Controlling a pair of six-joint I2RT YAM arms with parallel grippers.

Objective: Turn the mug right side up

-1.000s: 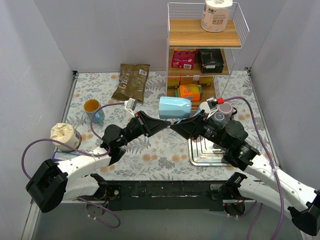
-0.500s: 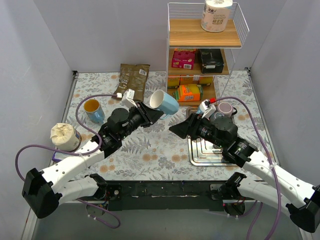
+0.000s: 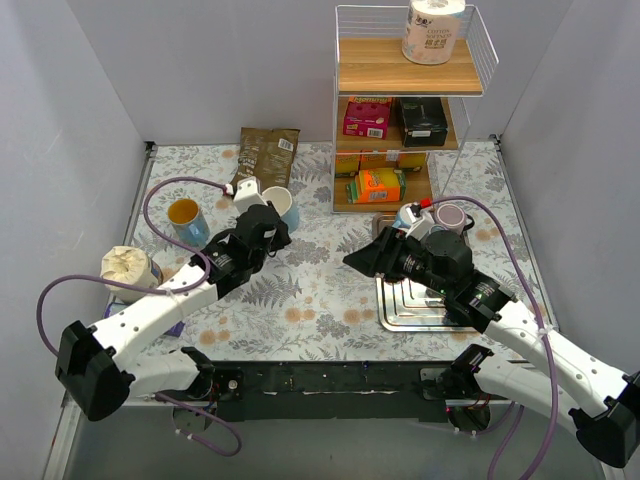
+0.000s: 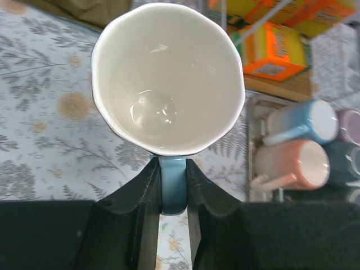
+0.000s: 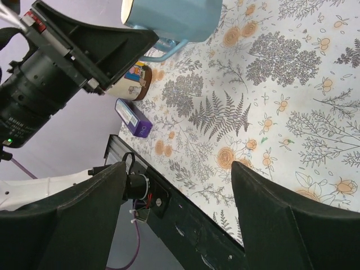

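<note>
Pinching the pale-blue ceramic mug (image 4: 169,79) by its handle, my left claw (image 4: 171,169) should lower it level before releasing; my right claw (image 5: 177,185) gapes empty.

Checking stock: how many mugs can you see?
6: light blue mug held by left gripper; yellow-lined mug far left; blue mug, pink mug, purple mug, teal mug on the tray. Others may be hidden.
</note>
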